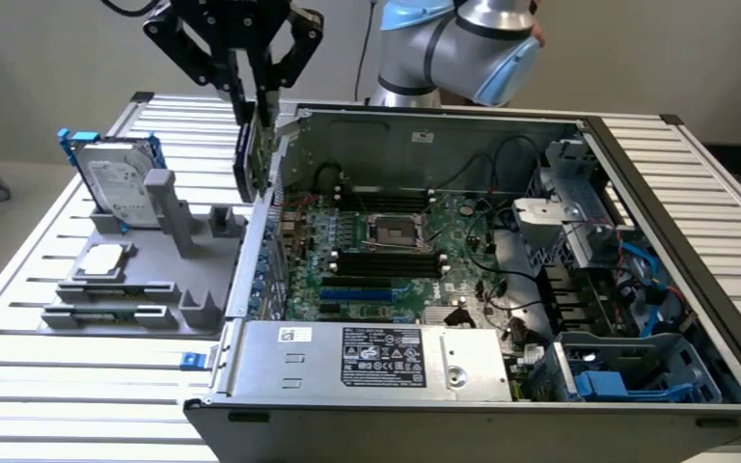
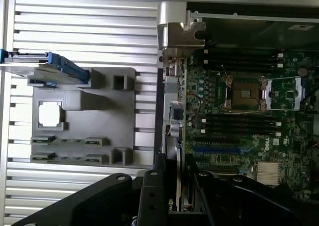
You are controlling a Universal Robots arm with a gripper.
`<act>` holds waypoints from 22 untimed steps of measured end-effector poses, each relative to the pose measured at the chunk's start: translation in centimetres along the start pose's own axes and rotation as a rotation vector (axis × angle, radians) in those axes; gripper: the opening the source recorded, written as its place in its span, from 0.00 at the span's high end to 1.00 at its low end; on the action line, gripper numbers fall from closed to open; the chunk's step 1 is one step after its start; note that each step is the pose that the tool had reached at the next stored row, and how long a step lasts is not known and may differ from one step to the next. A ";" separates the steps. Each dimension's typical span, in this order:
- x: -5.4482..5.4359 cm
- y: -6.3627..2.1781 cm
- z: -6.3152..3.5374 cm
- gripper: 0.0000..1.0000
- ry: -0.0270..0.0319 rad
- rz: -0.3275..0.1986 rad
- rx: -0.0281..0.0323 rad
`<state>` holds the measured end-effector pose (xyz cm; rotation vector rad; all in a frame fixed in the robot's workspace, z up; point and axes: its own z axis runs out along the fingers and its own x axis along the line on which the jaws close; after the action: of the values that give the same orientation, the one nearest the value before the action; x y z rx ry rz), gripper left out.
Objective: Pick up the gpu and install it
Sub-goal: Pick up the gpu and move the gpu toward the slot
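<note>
Gripper [image 1: 255,95], black and two-fingered, is clamped on the gpu [image 1: 258,154], a slim green card with silver bracket, held upright at ten o'clock over the open grey computer case [image 1: 397,130], edge-down, likely so the blue slot [image 1: 358,292] gets met squarely.

Just below gpu [image 1: 256,145], case wall [image 1: 252,265]; motherboard [image 1: 335,231] unobstructed

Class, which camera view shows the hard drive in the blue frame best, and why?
The exterior view: the hard drive stands upright in the grey holder, labelled face showing. The wrist view catches its blue-framed edge.
</note>
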<state>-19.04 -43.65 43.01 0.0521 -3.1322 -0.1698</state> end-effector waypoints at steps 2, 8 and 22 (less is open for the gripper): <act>-0.9 -0.12 -0.02 0.74 0.0022 0.000 -0.0011; -3.6 -0.36 -0.05 0.74 0.0097 0.001 -0.0020; -10.0 -0.66 0.75 0.74 0.0294 0.003 -0.0027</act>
<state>-9.03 -43.89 42.16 0.0494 -3.1025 -0.1716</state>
